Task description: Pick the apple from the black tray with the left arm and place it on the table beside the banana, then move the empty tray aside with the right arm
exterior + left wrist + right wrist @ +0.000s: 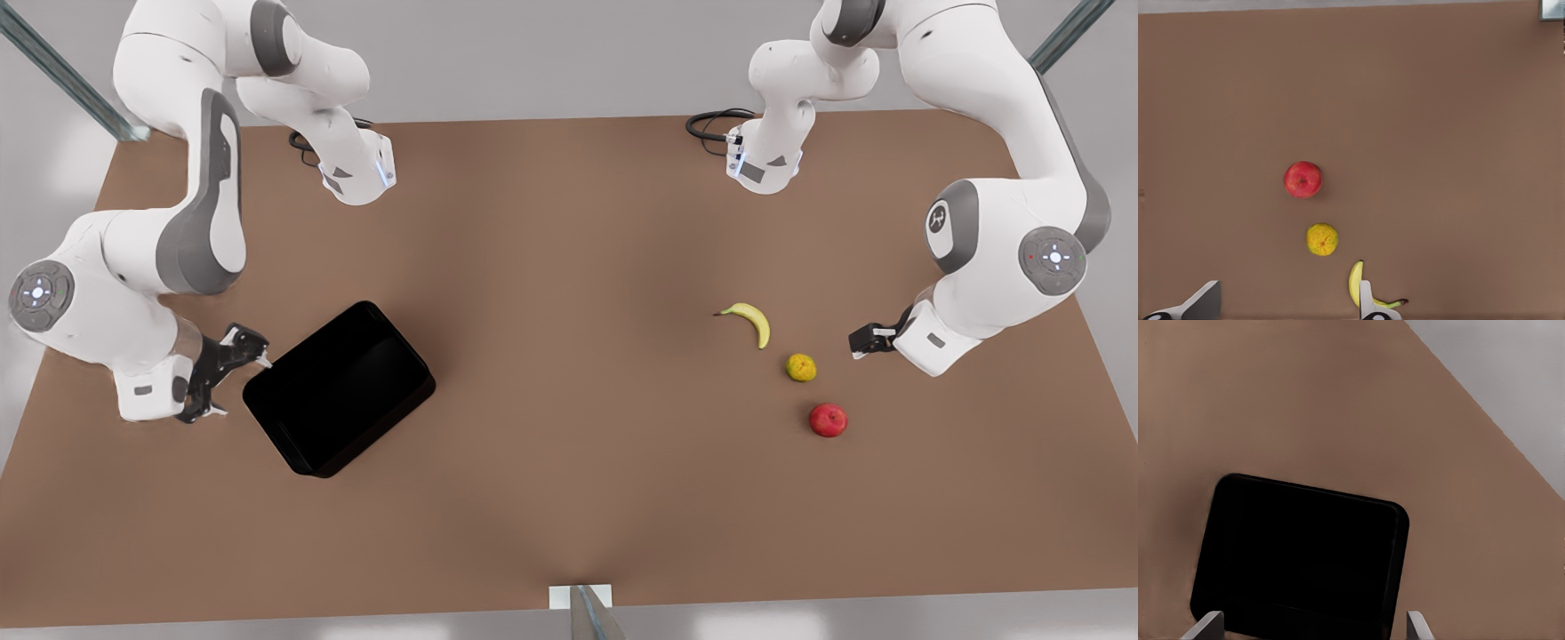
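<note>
both grippers perhaps open, unlabelled

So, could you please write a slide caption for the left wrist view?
Left hand open above the table, overlooking the apple, a yellow-orange fruit and the banana.

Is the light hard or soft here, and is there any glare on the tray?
Front view: soft, even light; apple and banana cast only faint shadows on the table. Right wrist view: the tray is flat black, no glare, its inside unreadable. Left wrist view: the same soft light. Left gripper open near the banana, right gripper open by the tray.
</note>
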### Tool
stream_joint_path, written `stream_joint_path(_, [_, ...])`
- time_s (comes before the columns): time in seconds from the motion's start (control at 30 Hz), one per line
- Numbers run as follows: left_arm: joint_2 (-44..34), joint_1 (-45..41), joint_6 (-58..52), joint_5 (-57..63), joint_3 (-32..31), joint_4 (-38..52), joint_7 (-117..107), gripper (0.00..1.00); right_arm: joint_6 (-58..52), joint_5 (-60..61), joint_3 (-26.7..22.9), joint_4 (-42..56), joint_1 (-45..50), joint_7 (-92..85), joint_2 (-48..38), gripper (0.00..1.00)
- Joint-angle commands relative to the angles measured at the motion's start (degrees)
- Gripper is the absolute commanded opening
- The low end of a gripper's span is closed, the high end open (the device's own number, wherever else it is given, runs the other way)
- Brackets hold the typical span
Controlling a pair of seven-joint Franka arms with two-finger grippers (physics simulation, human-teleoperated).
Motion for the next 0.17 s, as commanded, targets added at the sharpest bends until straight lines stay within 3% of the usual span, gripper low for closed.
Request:
stream_joint_path(0.0, [-0.07,0.02,-0.03,0.14,0.01,0.12,0.81,1.0,-13.39,-5.8,2.77,0.01,-0.06,32.81,-4.52,1.0])
stream_joint_path(0.07, [-0.07,0.02,-0.03,0.05,0.01,0.12,0.81,1.0,-18.32,-9.32,2.85,0.01,-0.58,33.43,-6.37,1.0])
stream_joint_path(0.13, [-0.07,0.02,-0.03,0.05,0.01,0.12,0.9,1.0,-18.93,-10.98,10.93,0.01,-7.52,34.74,-6.81,1.0])
